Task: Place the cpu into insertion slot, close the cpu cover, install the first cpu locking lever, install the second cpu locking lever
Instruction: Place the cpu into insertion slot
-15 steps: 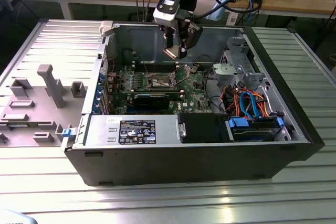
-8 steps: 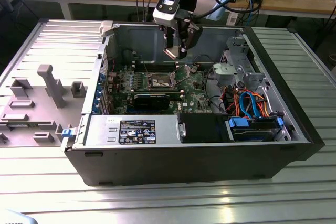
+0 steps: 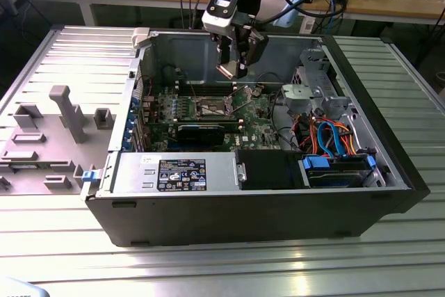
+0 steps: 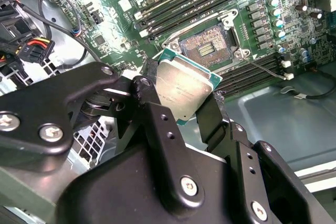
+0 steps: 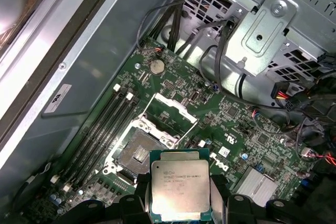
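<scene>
The end effector point(image 3: 233, 67) is clenched on the cpu point(image 5: 180, 190), pinching two opposite edges (silvery face showing in both wrist views), in the air over the green board inside the open computer case point(image 3: 264, 217). The insertion slot point(image 5: 137, 153) lies bare, the cpu cover point(image 5: 169, 113) swung open beside it

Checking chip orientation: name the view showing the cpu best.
First wrist view: the cpu faces the camera squarely. The second wrist view shows it slanted, the claw covering its edges; the exterior view, a pale patch in the claw.
</scene>
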`<state>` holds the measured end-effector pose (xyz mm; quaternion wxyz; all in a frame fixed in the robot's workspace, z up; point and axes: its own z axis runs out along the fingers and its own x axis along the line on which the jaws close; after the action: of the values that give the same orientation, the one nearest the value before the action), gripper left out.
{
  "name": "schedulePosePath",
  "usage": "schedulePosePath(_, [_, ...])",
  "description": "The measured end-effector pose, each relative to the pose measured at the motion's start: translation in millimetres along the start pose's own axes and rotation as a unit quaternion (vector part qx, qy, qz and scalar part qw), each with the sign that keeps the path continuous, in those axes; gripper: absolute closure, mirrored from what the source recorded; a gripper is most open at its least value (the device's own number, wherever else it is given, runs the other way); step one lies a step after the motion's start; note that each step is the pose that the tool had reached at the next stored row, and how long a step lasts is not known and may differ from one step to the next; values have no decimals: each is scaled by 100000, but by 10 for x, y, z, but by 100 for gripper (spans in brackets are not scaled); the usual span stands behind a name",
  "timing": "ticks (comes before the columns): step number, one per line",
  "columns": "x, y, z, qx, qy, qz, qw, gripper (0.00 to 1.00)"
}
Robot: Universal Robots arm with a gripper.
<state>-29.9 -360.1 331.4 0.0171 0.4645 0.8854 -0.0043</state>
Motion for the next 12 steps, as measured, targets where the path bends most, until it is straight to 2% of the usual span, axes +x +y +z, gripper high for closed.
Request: schedulePosePath(12, [0,0,3,148,-186,595,99998,45])
